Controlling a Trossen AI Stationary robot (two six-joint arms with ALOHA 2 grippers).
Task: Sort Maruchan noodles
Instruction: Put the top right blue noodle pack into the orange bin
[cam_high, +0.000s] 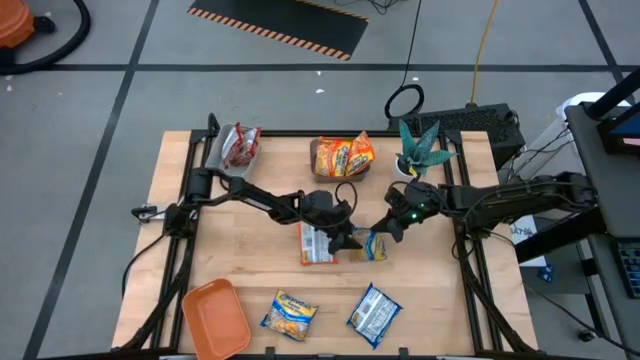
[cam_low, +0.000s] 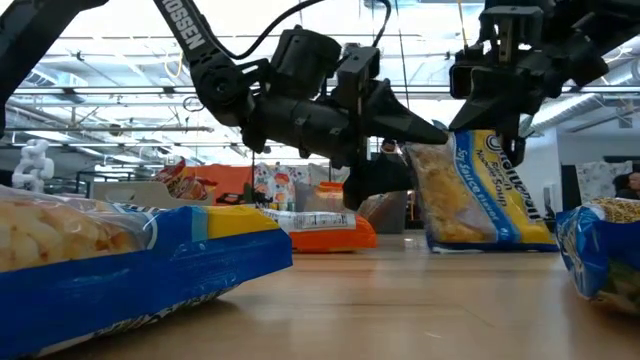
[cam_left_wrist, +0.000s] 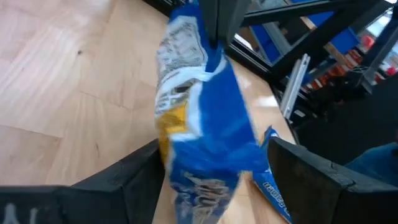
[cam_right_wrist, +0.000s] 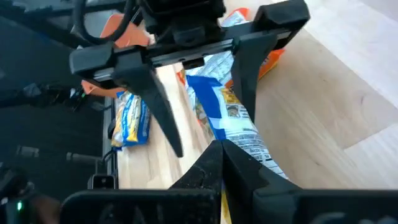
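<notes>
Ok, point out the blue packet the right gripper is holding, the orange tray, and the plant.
Blue packet (cam_low: 480, 190): low view, on its front face.
Orange tray (cam_high: 215, 318): high view, on its bare floor.
Plant (cam_high: 420, 148): high view, on its leaves.

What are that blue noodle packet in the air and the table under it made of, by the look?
The blue-and-yellow packet, pinched at its top edge by the right gripper, looks like thin glossy plastic film: it crinkles and catches the light. The table looks like pale wood with a smooth finish, with visible grain and plank seams.
</notes>
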